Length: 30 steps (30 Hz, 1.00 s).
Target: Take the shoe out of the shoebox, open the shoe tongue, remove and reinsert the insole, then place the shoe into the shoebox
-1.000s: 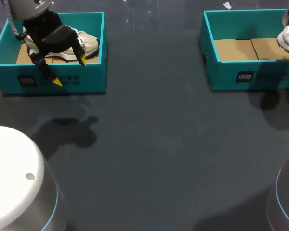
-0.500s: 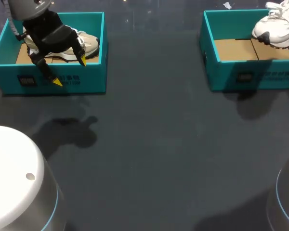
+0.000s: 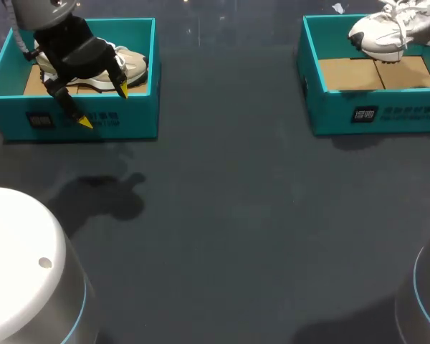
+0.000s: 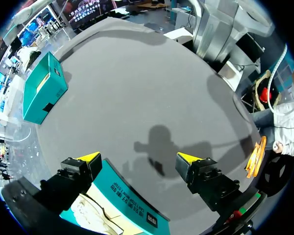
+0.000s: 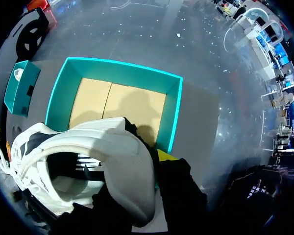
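Left arm: parked above the near wall of a teal cardboard shoebox [image 3: 86, 118]. The left gripper [image 3: 104, 106] points down toward the dark grey counter [image 3: 229, 215]. Its jaws are wide open and hold nothing. One yellow tip is over the box's front wall and the other over its inside. A beige sneaker [image 3: 132, 66] lies in that box, under and just behind the fingers. The left wrist view agrees: left gripper [image 4: 138, 157] spread, box edge below it.

Right arm: barely in the head view. The right gripper [image 5: 159, 159] is clamped on the heel collar of a white lace-up sneaker [image 5: 88, 161]. Only one yellow tip shows, pressed against the shoe's outside. The sneaker [image 3: 376, 32] is held in the air over the far wall of the second teal shoebox [image 5: 171, 117]. That box's tan cardboard floor lies below and ahead of the gripper.
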{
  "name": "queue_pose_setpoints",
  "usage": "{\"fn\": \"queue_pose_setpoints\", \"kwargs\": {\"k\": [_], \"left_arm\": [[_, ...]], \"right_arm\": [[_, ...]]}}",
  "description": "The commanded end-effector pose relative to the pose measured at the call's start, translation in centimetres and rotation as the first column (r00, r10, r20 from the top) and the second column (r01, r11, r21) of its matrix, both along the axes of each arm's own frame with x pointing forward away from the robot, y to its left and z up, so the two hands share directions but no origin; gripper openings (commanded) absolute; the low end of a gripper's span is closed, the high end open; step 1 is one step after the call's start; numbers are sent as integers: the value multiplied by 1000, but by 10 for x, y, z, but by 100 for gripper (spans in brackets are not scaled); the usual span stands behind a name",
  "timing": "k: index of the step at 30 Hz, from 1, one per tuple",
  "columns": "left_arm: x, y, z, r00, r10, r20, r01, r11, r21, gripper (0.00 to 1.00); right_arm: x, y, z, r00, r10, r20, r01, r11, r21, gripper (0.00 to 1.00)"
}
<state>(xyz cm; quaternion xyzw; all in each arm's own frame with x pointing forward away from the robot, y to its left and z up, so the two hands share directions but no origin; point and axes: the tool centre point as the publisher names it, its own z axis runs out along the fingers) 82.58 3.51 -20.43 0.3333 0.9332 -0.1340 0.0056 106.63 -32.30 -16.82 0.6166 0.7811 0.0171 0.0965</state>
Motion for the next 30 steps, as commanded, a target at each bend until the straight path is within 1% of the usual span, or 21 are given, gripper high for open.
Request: {"fn": "queue_pose_setpoints", "kwargs": {"k": [1, 5, 8, 21, 22, 23, 24, 26, 28, 30], "left_arm": [[0, 0, 0, 1000, -1, 0, 1, 1000, 3, 100], [0, 0, 0, 1000, -1, 0, 1, 1000, 3, 100], [0, 0, 0, 1000, -1, 0, 1, 1000, 3, 100], [0, 0, 0, 1000, -1, 0, 1, 1000, 3, 100], [0, 0, 0, 1000, -1, 0, 1, 1000, 3, 100], [0, 0, 0, 1000, -1, 0, 1, 1000, 3, 100], [0, 0, 0, 1000, -1, 0, 1, 1000, 3, 100], [0, 0, 0, 1000, -1, 0, 1, 1000, 3, 100], [0, 0, 0, 1000, -1, 0, 1, 1000, 3, 100], [0, 0, 0, 1000, -1, 0, 1, 1000, 3, 100]], "right_arm": [[-14, 5, -2, 999, -26, 44, 26, 1000, -13, 0], [-17, 7, -1, 995, -90, 35, 91, 995, -31, 0], [-20, 7, 3, 971, -237, -23, 236, 972, -21, 0], [-20, 7, 3, 971, -237, -23, 236, 972, -21, 0], [-19, 5, -1, 969, -249, -4, 249, 969, 10, 0], [-18, 2, -5, 960, -281, 10, 280, 960, 6, 0], [-17, 1, -10, 952, -305, 3, 305, 952, -15, 0], [-15, -1, -17, 949, -316, 14, 316, 949, -4, 0], [-14, -4, -23, 937, -350, 13, 350, 937, -23, 0], [-14, -7, -28, 932, -361, 26, 362, 932, -18, 0]]}}
